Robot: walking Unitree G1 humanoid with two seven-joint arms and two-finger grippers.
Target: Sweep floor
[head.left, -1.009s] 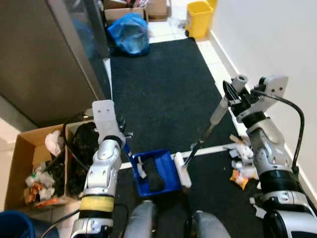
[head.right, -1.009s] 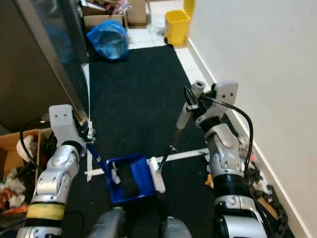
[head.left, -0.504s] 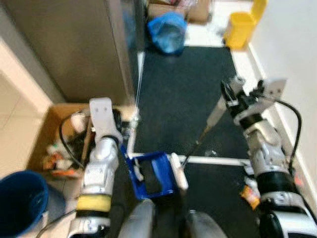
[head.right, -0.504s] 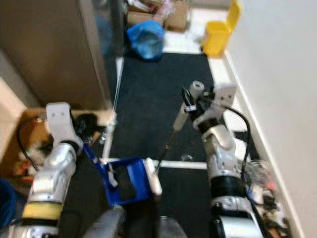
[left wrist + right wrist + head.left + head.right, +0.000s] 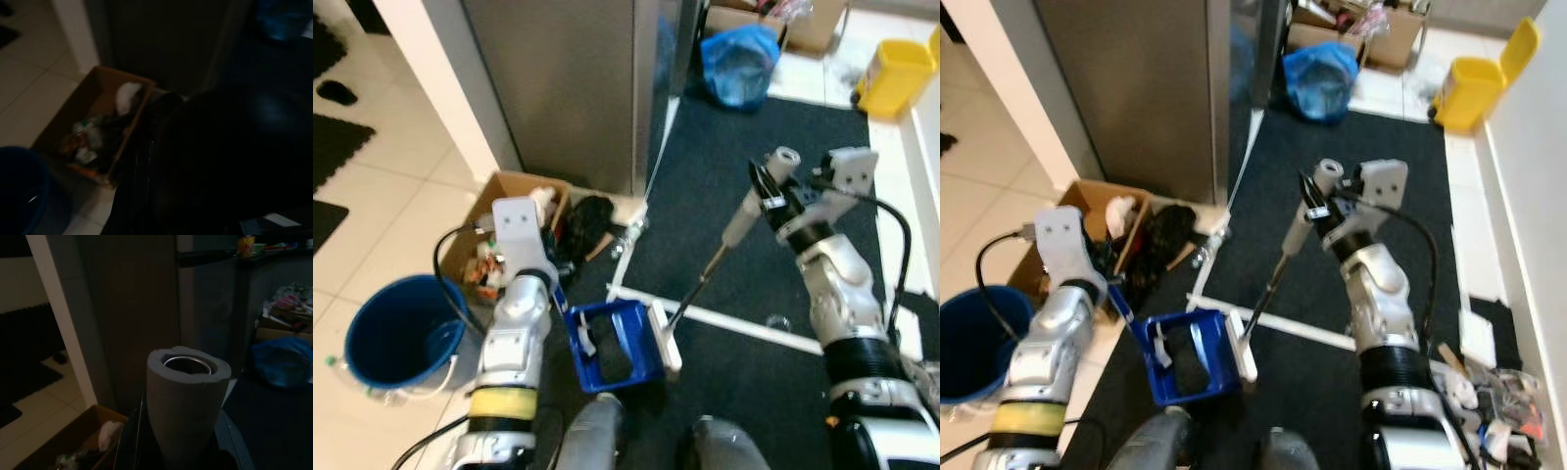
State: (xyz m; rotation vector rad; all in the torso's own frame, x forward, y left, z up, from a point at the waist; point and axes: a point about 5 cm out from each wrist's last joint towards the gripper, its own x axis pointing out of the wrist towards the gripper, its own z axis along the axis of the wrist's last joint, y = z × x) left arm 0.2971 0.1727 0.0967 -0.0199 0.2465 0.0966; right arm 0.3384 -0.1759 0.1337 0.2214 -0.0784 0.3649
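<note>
View swung left since 1 s ago; blue plastic bucket point(image 5: 396, 338) now near. R hand point(image 5: 766, 188) clenched on grey-handled broom point(image 5: 741, 217), L hand point(image 5: 551, 284) grasping blue plastic dustpan point(image 5: 612, 345), load aboard. Prob heading to dump.

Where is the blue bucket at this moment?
In the left eye view, the blue bucket stands on the pale tiled floor at the robot's left, just beside the cardboard box of rubbish and left of the left arm holding the blue dustpan.

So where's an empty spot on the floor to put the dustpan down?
The black mat is bare between the blue bag and the white strip. The pale tiles left of the cardboard box are bare too. It's crowded around the box and blue bucket.
</note>
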